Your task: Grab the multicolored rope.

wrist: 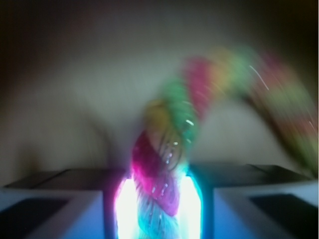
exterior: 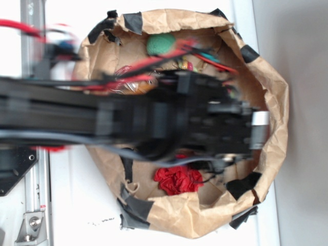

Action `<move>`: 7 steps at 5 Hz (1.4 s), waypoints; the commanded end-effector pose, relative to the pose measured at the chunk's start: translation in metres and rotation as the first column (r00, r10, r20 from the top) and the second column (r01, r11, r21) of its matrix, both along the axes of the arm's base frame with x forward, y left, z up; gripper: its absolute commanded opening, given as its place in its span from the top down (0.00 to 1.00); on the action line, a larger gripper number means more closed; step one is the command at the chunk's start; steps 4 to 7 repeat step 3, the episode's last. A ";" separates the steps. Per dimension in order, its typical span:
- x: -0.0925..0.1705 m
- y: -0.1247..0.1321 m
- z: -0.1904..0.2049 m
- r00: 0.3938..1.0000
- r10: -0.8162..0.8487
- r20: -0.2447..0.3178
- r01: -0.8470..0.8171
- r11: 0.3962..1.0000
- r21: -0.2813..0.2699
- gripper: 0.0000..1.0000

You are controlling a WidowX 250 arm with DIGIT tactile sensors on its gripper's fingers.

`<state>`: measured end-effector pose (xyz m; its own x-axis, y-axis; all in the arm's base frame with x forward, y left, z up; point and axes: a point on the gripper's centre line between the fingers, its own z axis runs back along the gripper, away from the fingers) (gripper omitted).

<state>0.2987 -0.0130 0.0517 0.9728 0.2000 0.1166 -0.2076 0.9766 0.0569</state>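
One multicolored rope [wrist: 172, 149], between two fingers [wrist: 65, 209]

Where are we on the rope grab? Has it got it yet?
Reaching looks done: the arm is down inside the paper bag. In hand: on the wrist view the multicolored rope sits between the gripper fingers, apparently pinched. Left: lifting it clear; the blur prevents confirming a firm hold.

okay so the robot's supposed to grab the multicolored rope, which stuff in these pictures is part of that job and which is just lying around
Part of the job:
- multicolored rope, sitting between the gripper's fingers in the wrist view, blurred
- gripper

Just lying about:
- red paper flower
- green ball
- brown paper bag holding it all, edged with black tape
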 end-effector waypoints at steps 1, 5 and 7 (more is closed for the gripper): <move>-0.006 0.018 0.118 0.998 -0.056 0.015 0.057 0.987 -0.153 1.00; -0.011 0.003 0.138 0.996 -0.080 0.042 0.086 0.981 -0.171 1.00; -0.011 0.003 0.138 0.996 -0.080 0.042 0.086 0.981 -0.171 1.00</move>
